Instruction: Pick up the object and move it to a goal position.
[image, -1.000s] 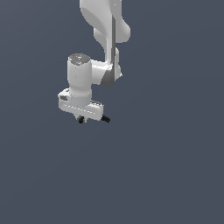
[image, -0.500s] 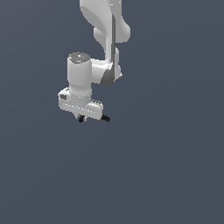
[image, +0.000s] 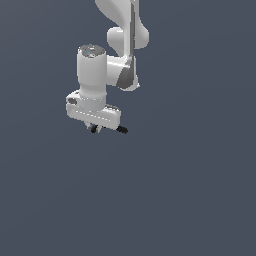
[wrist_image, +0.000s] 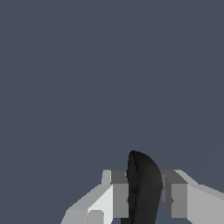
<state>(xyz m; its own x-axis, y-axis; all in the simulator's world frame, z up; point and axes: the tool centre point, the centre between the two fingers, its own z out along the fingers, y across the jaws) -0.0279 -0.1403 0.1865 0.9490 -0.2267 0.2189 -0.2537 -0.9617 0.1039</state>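
Clamp (wrist_image: 142, 188): black, pinched between the two grey pads (wrist_image: 119, 194).
Jaws (image: 106, 129): pressed onto the clamp, seen at the bottom of the wrist view, just right of centre.

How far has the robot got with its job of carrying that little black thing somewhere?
The pick-up looks done: the wrist view shows the black clamp pinched between the gripper fingers, and the exterior view shows the gripper up in the air. In hand is the carrying. Left is reaching the goal position, but no goal marker shows in either view, so I cannot tell how near it is.
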